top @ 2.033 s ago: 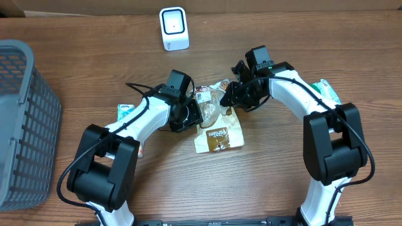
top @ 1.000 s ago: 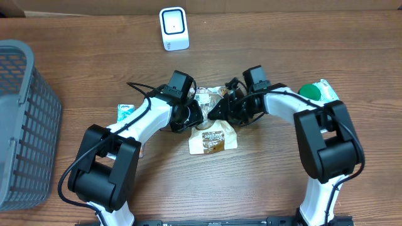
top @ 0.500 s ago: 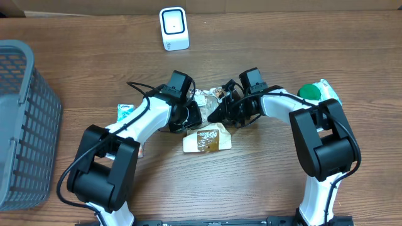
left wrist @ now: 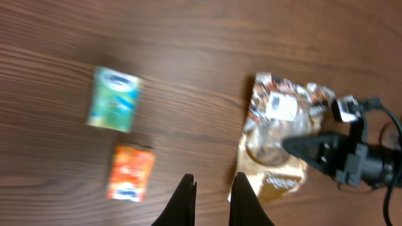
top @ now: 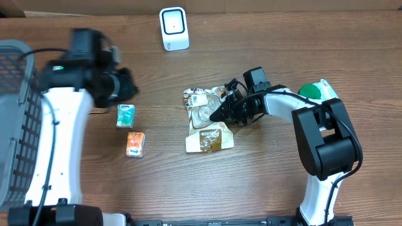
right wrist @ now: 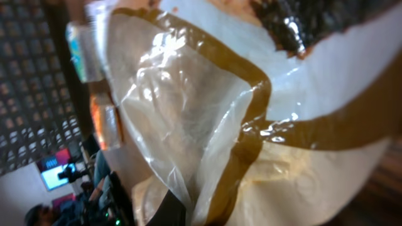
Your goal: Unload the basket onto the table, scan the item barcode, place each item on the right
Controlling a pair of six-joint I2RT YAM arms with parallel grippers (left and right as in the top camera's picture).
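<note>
Right claw (top: 221, 114) is pinched shut on the edge of the bag (top: 210, 137) mid-table, probably to lift it toward the scanner (top: 174, 28), though the wrist view's too blurry to spot a barcode. Left claw (left wrist: 212, 188) hangs shut and empty over by the basket (top: 19, 94), so that path's open wood

White-and-black left arm (top: 59, 125): raised high over left part of wooden bench (top: 264, 37), blurred in overhead view, wrist camera looking straight down. Left tool (left wrist: 213, 188): black fingers (left wrist: 186, 194) drawn together, nothing between them. White-and-black right arm (top: 286, 103): stretched low, forearm pointing toward bench centre. Right tool (top: 221, 114): jaws closed, pinching clear-and-brown plastic pouch (top: 210, 135) lying on bench.
</note>
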